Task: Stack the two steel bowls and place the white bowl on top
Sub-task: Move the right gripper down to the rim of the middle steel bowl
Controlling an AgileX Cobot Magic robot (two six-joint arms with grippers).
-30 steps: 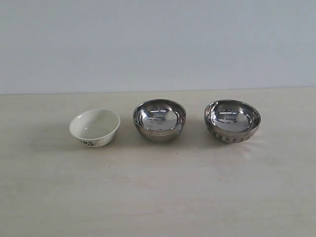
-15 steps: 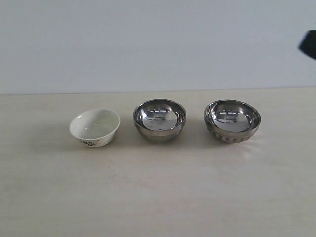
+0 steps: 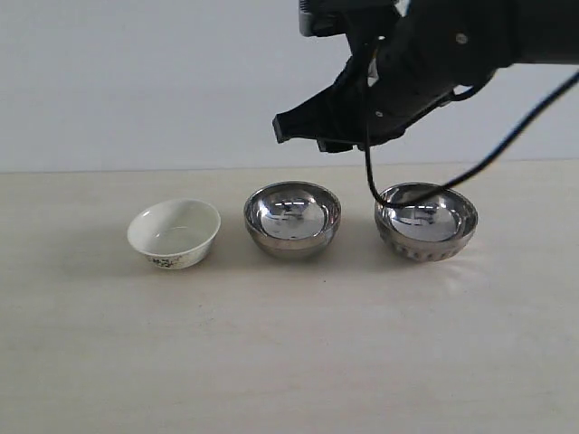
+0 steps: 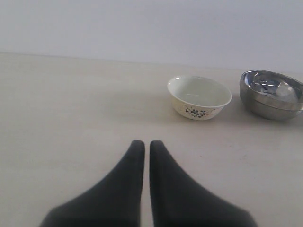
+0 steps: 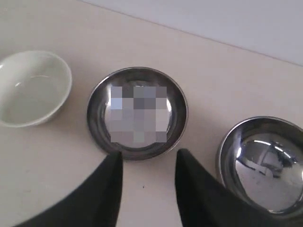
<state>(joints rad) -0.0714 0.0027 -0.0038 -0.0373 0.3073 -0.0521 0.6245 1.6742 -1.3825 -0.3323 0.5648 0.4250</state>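
Observation:
Three bowls stand in a row on the table. The white bowl [image 3: 174,233] is at the left, the smooth steel bowl [image 3: 292,219] in the middle, the ribbed steel bowl [image 3: 425,221] at the right. My right gripper [image 3: 288,128] hangs high above the middle bowl, touching nothing. In its wrist view it [image 5: 149,156] is open and empty, with the smooth steel bowl [image 5: 137,111] just past its fingertips, the ribbed bowl [image 5: 262,163] and the white bowl [image 5: 31,87] to either side. My left gripper [image 4: 143,144] is shut and empty, high over the table, well short of the white bowl [image 4: 199,97]; a steel bowl [image 4: 271,93] stands beyond.
The pale wooden table [image 3: 289,362] stretches bare in front of the bowls. A plain light wall [image 3: 136,81] stands behind the table. A black cable [image 3: 507,145] loops from the right arm down over the ribbed bowl.
The right arm has swept in from the upper right and now hangs above the middle and right bowls. None of the bowls has moved.

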